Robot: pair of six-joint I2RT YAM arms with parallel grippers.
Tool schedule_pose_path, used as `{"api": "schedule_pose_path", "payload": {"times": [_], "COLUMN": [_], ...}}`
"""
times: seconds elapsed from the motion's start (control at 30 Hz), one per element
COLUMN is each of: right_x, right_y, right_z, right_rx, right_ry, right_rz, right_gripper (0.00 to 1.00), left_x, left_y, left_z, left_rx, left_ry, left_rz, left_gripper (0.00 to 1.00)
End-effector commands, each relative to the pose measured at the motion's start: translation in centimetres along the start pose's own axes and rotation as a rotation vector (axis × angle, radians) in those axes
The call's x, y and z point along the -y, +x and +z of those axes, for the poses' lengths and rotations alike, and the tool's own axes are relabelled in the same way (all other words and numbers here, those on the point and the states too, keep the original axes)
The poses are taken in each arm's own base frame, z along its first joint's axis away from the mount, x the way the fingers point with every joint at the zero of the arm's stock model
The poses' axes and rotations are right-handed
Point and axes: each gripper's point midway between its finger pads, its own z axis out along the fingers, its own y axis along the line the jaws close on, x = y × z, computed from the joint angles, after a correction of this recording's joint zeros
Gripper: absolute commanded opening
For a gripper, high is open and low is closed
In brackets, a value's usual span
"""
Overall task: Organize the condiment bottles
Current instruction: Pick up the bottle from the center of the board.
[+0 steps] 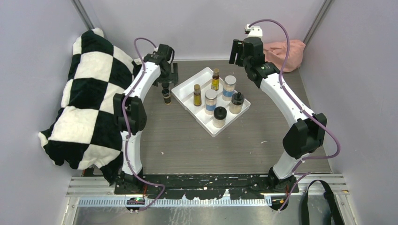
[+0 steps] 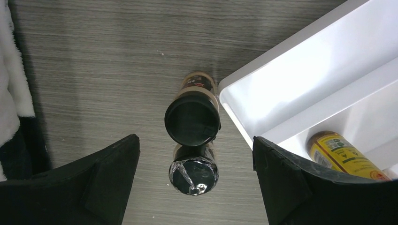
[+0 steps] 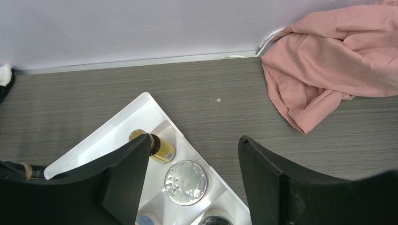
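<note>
Overhead, two tiny bottles sit half-hidden beneath the released left end effector.

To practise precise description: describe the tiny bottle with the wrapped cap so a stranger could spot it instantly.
Find the white divided tray on the grey table. Two tiny black-capped bottles stand outside its left corner. The wanted bottle has crinkly clear film over its cap; the neighbouring bottle has a bare cap.
</note>
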Motion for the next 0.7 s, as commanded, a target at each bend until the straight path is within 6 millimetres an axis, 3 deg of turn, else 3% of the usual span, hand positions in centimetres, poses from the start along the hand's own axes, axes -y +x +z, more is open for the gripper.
{"api": "schedule_pose_path", "payload": {"times": [0.0, 0.67], "right_x": [-0.1, -0.1], "right_y": [-2.9, -2.0], "right_z": [-1.2, -0.5], "right_rx": [0.083, 0.065], "right_ry": [-0.027, -0.027], "right_rz": [0.038, 0.031], "right_gripper": [0.74, 0.74], "left_x": [-0.5, 0.1], "left_y": [-1.2, -1.4], "left_z": [-0.4, 1.5], "left_rx": [0.028, 0.029], "left_ry": [-0.031, -0.021], "left_rz": [0.017, 0.017], "left_gripper": [0.9, 0.86]}}
